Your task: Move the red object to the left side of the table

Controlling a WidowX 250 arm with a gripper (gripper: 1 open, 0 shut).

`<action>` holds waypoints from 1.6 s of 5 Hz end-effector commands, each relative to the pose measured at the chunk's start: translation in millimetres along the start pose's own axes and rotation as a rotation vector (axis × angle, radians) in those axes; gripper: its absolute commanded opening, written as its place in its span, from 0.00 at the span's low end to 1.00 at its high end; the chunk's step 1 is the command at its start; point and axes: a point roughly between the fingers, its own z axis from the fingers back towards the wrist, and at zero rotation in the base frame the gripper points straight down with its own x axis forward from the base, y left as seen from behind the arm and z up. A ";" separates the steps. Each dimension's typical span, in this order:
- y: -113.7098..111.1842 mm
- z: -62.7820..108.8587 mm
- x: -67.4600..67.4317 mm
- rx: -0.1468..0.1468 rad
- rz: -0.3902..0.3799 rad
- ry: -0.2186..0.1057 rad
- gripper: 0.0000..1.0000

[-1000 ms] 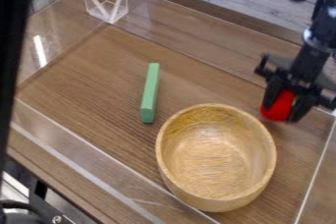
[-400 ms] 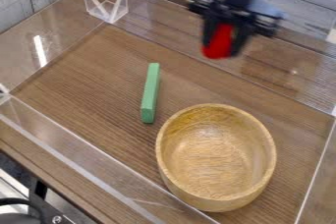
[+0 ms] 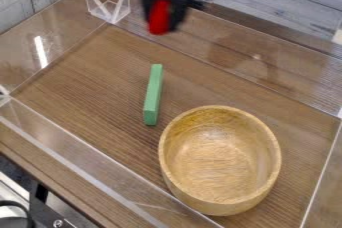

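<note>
Jaws clamped on the red fruit [image 3: 160, 15], gripper [image 3: 160, 17] now carried from right edge to top middle, apparently above desk [image 3: 80, 92]; drop remains.

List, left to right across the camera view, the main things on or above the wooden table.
Clear acrylic V-shaped stand → long green bar → round wooden bowl. The small red toy fruit, held in the black gripper, overlaps the bar's span.
</note>
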 end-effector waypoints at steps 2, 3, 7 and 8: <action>57.3 9.1 20.2 -0.008 -0.089 -0.074 0.00; 73.5 -2.0 37.0 -0.011 -0.109 -0.071 0.00; 94.7 -73.2 28.8 -0.025 -0.020 -0.049 0.00; 92.9 -77.6 32.8 -0.037 -0.033 -0.049 0.00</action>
